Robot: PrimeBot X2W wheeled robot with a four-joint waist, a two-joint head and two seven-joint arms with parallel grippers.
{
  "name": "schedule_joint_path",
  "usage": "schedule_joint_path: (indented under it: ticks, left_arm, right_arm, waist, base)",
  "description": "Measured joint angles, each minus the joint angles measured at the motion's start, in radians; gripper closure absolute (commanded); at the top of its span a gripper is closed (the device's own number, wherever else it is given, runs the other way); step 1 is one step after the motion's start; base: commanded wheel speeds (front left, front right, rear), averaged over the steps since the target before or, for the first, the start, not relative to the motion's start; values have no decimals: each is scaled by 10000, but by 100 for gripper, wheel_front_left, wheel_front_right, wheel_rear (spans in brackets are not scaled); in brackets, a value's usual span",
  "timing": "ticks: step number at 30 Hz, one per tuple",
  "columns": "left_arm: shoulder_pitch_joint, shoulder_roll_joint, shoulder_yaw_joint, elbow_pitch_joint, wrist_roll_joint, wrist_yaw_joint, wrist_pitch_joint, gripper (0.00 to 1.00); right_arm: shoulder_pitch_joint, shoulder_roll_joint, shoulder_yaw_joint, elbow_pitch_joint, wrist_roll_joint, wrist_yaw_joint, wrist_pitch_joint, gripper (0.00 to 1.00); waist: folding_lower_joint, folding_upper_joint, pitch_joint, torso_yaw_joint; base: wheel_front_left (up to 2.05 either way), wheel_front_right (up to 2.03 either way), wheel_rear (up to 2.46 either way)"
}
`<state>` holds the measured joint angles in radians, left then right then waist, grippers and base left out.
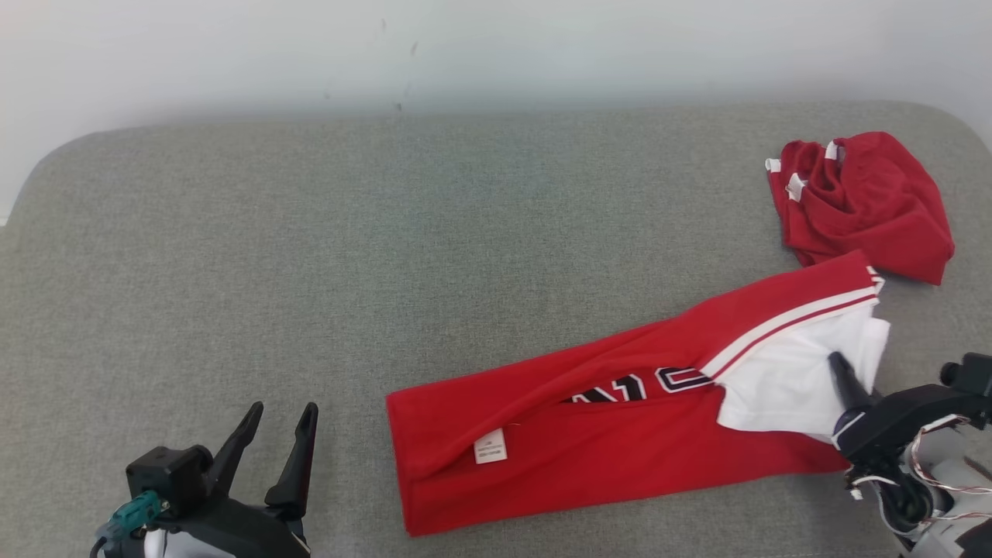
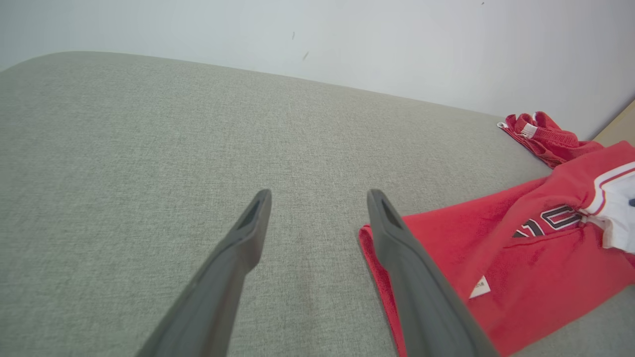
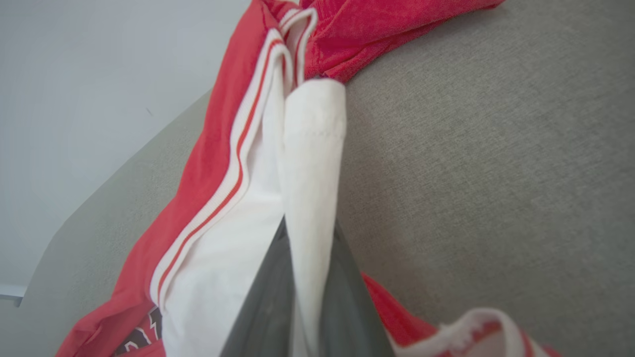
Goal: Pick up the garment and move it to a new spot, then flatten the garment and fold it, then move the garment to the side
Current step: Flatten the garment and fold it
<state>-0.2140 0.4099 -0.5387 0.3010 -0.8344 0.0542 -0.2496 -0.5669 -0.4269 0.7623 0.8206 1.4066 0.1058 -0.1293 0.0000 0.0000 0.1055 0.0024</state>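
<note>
At 7 o'clock the left pincer [image 1: 283, 409] is seen wide and empty. The red garment [image 1: 589, 457] is spread on the bench [image 1: 310, 232] toward 4 o'clock; its label [image 1: 490, 447] cannot be read. Its white end is clamped by the right pincer [image 1: 841, 368].

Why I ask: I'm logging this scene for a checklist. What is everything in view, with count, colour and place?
garment: 1, red with a white end, white stripes and dark lettering; stretched across the right half of the padded surface
label: 1, white; on the garment near its left end
second garment: 1, red with white trim; bunched at the far right, just behind the first
padded surface: 1, grey fabric; under everything
wall: 1, pale; behind the surface
left gripper: 1, dark; lower left, open, apart from the garment
right gripper: 1, dark; lower right, shut on the garment's white end
</note>
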Motion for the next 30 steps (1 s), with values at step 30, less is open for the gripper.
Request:
schedule_joint_path:
  ticks: [30]
  left_arm:
    - [27,-431,-255,151,-6,-2,2,0]
  right_arm:
    - [-295,-648,2314,-3655,-3101,-130,-173,100]
  waist:
    - [-1,0,-574,324]
  base:
    - [0,0,0]
